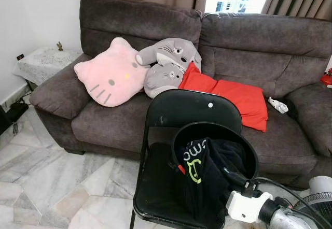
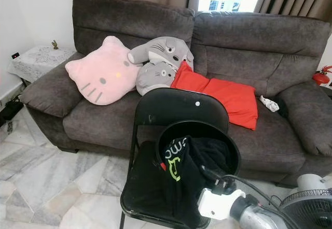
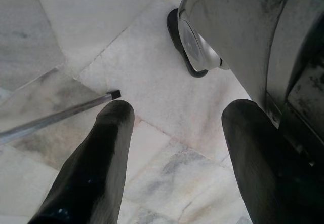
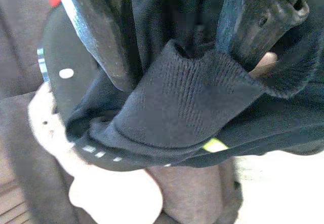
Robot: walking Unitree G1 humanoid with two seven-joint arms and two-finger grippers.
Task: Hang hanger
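A black garment with green print [image 1: 199,169] hangs out of a round black basket [image 1: 207,127] that stands on a black folding chair [image 1: 192,107] before the sofa. My right gripper [image 1: 233,177] reaches in from the lower right and is shut on the garment's ribbed collar [image 4: 187,97]. A small tan piece [image 4: 264,64] pokes out beside one finger; I cannot tell what it is. The rest of the garment is bunched inside the basket. My left gripper [image 3: 179,112] hangs open over the marble floor.
A dark grey sofa [image 1: 270,42] behind the chair holds a pink cat cushion [image 1: 111,76], grey plush toys [image 1: 166,66] and a red cushion [image 1: 233,97]. A side table [image 1: 44,60] stands at the left, a fan [image 2: 311,208] at the lower right.
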